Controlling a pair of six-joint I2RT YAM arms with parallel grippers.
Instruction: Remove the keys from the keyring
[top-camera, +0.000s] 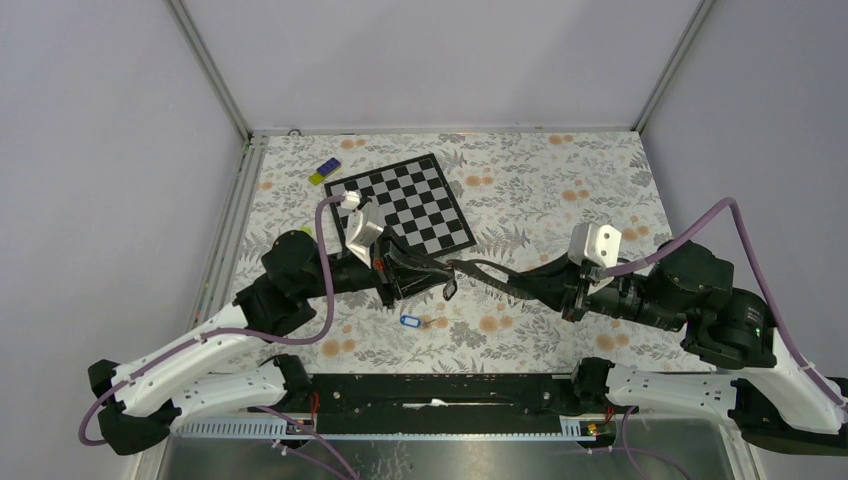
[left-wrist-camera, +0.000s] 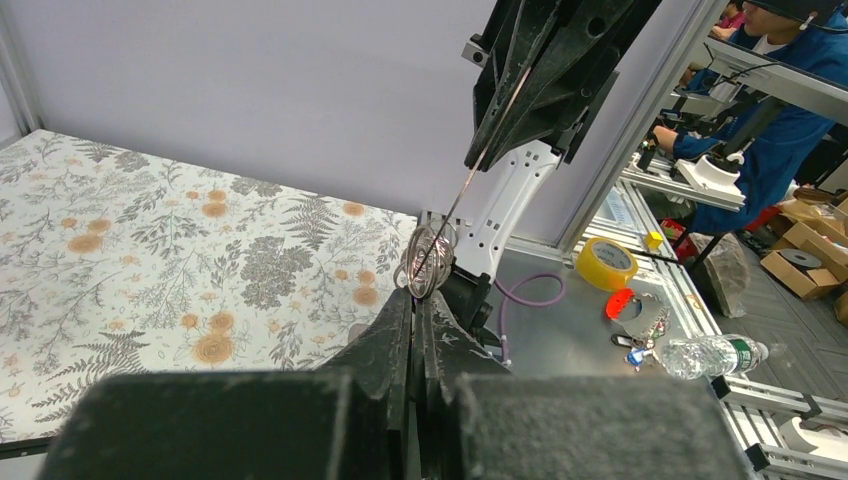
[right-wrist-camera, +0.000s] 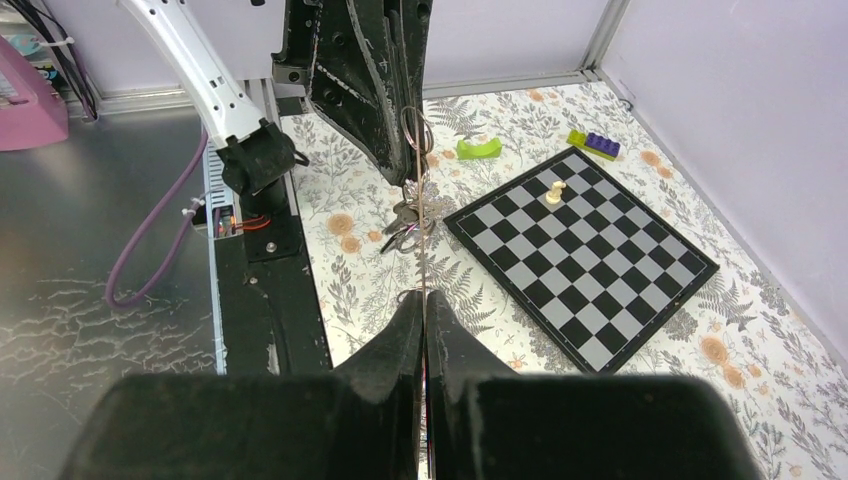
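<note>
reaching in from the left, the left gripper (left-wrist-camera: 414, 305) was pinched shut on the keyring (left-wrist-camera: 428, 262), a small coil of silver wire held up in the air above the flowered table (top-camera: 560, 190). the ring sat right at its fingertips, with the coils looking slightly spread. under the ring, a small bunch of keys (right-wrist-camera: 405, 225) hung down, one of them dark, so by the look of it most of the keys were still threaded on.

below the ring and a little nearer the robot, a blue tag (top-camera: 408, 321) lay flat on the table, apart from the ring. a tiny object sat just beside it, too small to tell whether it was a freed key.

to the right of the ring, the right gripper (right-wrist-camera: 422, 305) faced the left one across a small gap. its fingers were closed tight on a thin metal strip (left-wrist-camera: 470, 175) that ran straight into the coil. it did not look like a key, though it could have been a stretch of the ring's wire.

judging from this, the task was in its early to middle part. the ring was gripped and one piece was being worked along the coil, but no key could be confirmed free, and the hanging bunch remained to be taken off.

behind the grippers, a chessboard (top-camera: 405, 205) lay untouched.
</note>
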